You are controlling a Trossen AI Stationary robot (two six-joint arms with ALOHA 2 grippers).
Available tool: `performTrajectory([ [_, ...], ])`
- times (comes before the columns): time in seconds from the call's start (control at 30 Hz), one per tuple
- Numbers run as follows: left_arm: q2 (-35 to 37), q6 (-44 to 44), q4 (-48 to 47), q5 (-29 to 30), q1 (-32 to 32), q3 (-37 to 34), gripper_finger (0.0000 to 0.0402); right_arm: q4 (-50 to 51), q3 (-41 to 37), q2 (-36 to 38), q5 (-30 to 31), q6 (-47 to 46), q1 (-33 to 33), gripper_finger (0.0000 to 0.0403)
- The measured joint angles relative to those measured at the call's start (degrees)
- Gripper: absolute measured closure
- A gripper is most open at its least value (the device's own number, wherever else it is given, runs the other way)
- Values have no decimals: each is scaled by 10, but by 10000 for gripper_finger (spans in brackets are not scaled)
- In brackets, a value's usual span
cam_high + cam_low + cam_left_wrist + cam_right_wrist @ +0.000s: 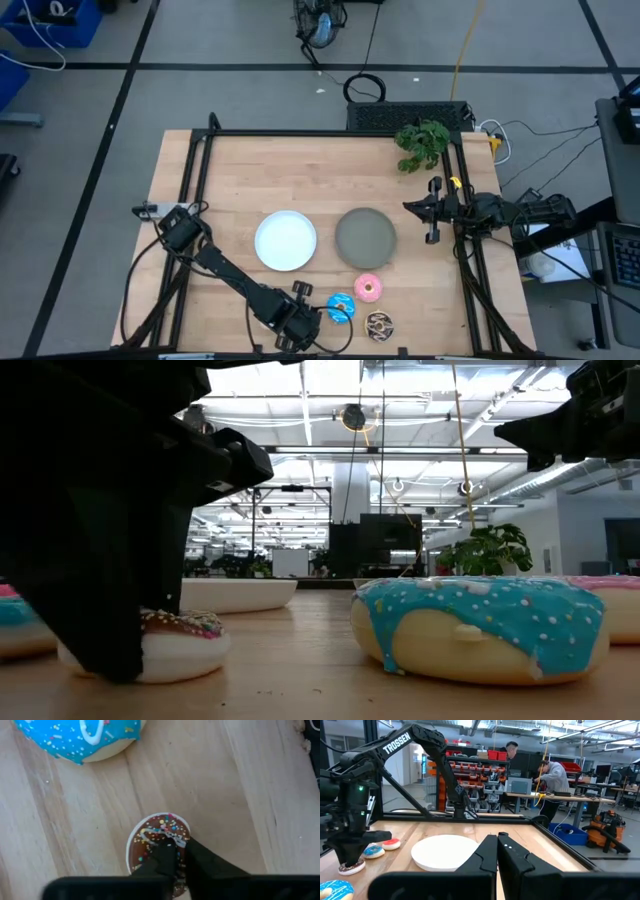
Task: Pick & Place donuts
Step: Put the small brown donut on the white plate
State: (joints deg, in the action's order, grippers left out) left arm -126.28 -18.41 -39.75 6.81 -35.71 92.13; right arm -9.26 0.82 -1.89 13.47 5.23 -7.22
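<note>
My left gripper [300, 322] stands at the table's near edge, pointing down, shut on a tiny brown sprinkled donut [150, 832] that rests flat on the wood. The larger blue donut [341, 307], pink donut [368, 288] and brown donut [379, 324] lie just to its right. In the right wrist view a tiny blue donut [372, 851] and a tiny red one [390, 843] lie beside the left gripper. My right gripper [498, 841] waits shut at the table's right edge [432, 212], above the table. My left gripper [177, 845] comes at the tiny brown donut from above, pointing down. One fingertip [166, 849] sits about at the ring's hole and the other [192, 851] at its outer rim [186, 831]. The donut's white underside [185, 652] stays on the table.
A white plate [286, 240] and a grey plate [365, 237] lie in the middle of the table. A potted plant [422, 143] stands at the far right corner. A black frame [330, 133] runs along the table's edges. People [552, 777] work in the room behind.
</note>
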Motion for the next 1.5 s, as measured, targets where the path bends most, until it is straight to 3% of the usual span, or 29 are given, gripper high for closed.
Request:
performTrajectory([
  [0.07,5,-3,-9,-1,0,-1,390,0,0,0,0,1,0,403],
  [0.2,32,13,-44,18,0,-4,371,0,0,0,0,3,0,403],
  [0.43,153,18,-148,107,15,-3,390,-5,0,0,0,4,0,403],
  [0.67,248,-2,-269,209,73,-2,372,-6,0,0,0,4,0,403],
  [0.8,255,-15,-295,217,123,-8,378,-5,0,0,0,13,0,403],
  [1.0,254,48,-146,140,187,-144,394,-4,0,0,0,15,0,403],
  [1.17,254,75,-2,84,225,-265,368,-4,0,0,0,15,0,403],
  [1.5,254,61,61,51,288,-347,389,-4,0,0,2,30,0,403],
])
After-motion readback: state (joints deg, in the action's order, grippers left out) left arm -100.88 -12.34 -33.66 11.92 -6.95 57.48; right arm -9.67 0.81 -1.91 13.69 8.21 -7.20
